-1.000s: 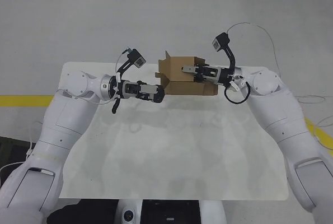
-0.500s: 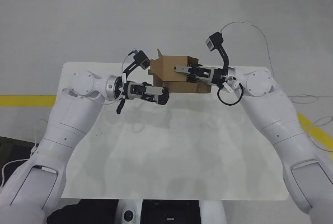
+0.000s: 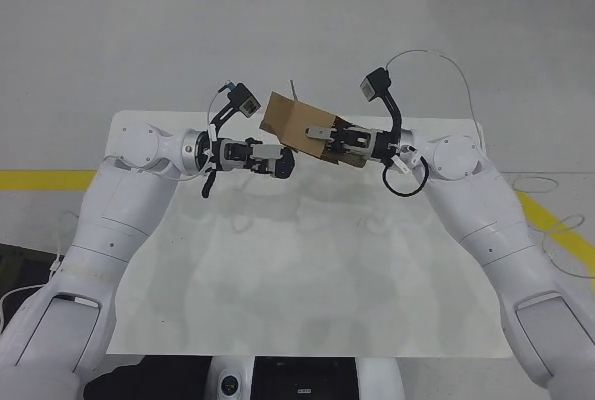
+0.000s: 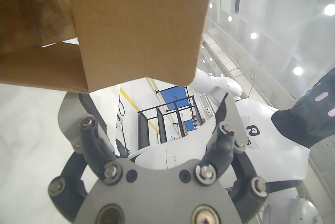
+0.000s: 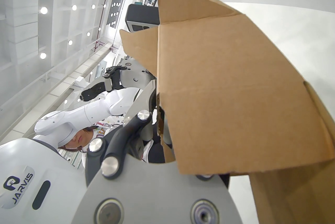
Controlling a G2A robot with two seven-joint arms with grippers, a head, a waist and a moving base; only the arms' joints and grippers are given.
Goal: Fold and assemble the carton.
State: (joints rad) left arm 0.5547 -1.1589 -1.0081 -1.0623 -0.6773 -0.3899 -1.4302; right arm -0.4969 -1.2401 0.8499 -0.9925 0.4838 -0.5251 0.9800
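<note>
Carton (image 3: 295,120) tilted, open end leftward

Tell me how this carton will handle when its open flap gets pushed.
Probably light: the right gripper alone holds the carton tilted. The flap likely hinges at its crease rather than staying rigid; the thin walls may buckle.

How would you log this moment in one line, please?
carton: tilted | right fingers: shut on carton | left fingers: open, near flap
</note>
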